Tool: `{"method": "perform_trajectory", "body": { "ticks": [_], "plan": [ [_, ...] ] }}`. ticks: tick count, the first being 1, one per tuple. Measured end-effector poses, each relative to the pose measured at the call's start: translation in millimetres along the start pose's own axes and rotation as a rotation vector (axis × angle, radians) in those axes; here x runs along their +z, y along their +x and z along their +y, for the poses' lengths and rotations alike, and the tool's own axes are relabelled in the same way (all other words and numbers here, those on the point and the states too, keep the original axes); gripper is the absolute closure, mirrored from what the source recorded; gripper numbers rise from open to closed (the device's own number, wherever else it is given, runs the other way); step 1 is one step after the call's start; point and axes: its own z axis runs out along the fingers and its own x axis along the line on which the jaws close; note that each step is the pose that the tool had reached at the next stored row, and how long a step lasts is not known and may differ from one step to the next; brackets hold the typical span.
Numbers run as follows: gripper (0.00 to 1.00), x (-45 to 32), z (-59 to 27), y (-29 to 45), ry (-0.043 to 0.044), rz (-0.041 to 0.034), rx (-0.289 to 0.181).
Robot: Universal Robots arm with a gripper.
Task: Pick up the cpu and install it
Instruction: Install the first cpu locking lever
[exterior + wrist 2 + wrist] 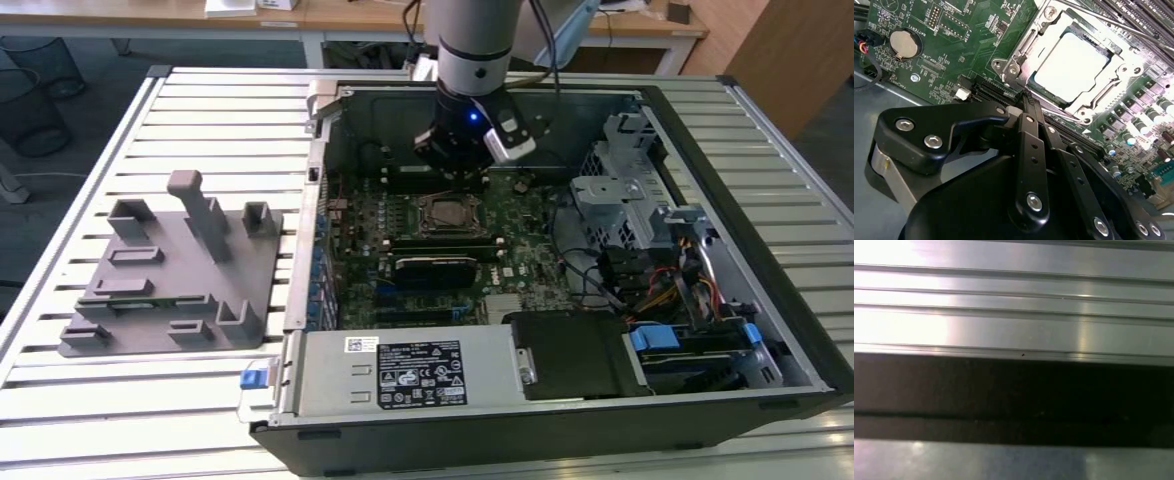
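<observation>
One cpu already sits in its socket; my end effector, fingers pinched together and empty, hovers just beside it. I judge any retreat should go straight up.

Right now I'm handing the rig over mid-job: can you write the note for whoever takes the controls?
Hand: above the motherboard inside the open computer case, just beside the socket; it holds nothing that shows. It is shut.
The cpu: in the second wrist view its pale metal top lies flat inside the socket's metal frame, apart from the hand.
Grey fixture tray: on the slatted table, on the exterior view's left of the case; no chip visible on it.
Done: cpu appears placed in the socket.
Left: whether the socket is latched cannot be judged; check that.
</observation>
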Motion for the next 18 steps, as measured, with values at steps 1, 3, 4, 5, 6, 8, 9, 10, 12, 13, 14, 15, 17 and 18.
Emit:
{"method": "perform_trajectory", "body": {
  "ticks": [1, 3, 4, 5, 6, 8, 9, 10, 12, 13, 14, 15, 17, 18],
  "plan": [
    [0.89, 0.8, 0.0, -0.2, 0.0000, 0.0000, 0.000],
    [0.89, 2.7, -0.1, -0.6, -0.0001, 0.0000, 0.000],
    [0.89, 3.6, -0.2, -0.8, -0.0001, 0.0000, 0.000],
    [0.89, 4.4, -0.2, -1.1, -0.0001, 0.0000, 0.000],
    [0.89, 5.1, -0.3, -1.4, -0.0001, 0.0000, 0.000],
    [0.89, 6.0, -0.4, -2.0, 0.0000, 0.0001, 0.000],
    [0.89, 6.1, -0.4, -2.2, 0.0001, 0.0002, 0.000],
    [0.89, 6.1, -0.4, -2.3, 0.0001, 0.0002, 0.000],
    [0.89, 6.2, -0.4, -2.5, 0.0000, 0.0001, 0.000],
    [0.89, 6.0, -0.3, -2.5, 0.0000, 0.0000, 0.000],
    [0.89, 5.7, -0.3, -2.5, 0.0001, 0.0001, 0.000],
    [0.89, 5.3, -0.3, -2.5, 0.0000, 0.0000, 0.000],
    [0.89, 4.7, -0.2, -2.6, 0.0001, 0.0000, 0.000],
    [0.89, 4.7, -0.2, -2.6, 0.0001, -0.0001, 0.000]
  ]
}}
